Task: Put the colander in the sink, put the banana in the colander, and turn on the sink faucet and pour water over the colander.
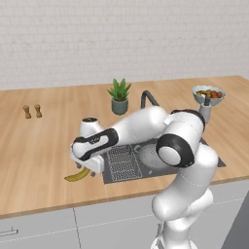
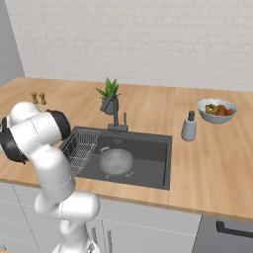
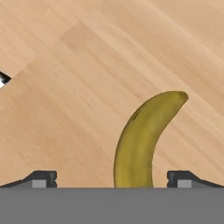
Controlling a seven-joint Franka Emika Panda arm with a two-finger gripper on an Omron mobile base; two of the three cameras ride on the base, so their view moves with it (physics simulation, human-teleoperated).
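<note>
**Spread end effector low over the banana, colander in the sink**

We see the end effector (image 3: pixel 111 179) with its two fingertips (image 3: pixel 41 178) standing wide apart, one on each side of the banana (image 3: pixel 142 140). The fingertips do not touch the fruit; bare wood shows between each tip and the peel. The banana lies flat on the wooden tabletop (image 3: pixel 65 87), its curved body running away from the hand and its far tip bending to one side.

From the left base view we find the banana (image 1: pixel 78 176) on the tabletop (image 1: pixel 39 146) just left of the sink (image 1: pixel 114 177), partly covered by the hand (image 1: pixel 89 163) hanging close above it. A wire rack (image 1: pixel 121 161) sits in the left part of the basin.

From the right base view the colander (image 2: pixel 116 161) stands upright on the bottom of the sink (image 2: pixel 153 158), beside the wire rack (image 2: pixel 81 148). The faucet (image 2: pixel 114 112) rises at the back edge of the basin, in front of a potted plant (image 2: pixel 109 91). A soap dispenser (image 2: pixel 189 127) and a bowl of fruit (image 2: pixel 216 110) stand to the right of the sink.
</note>
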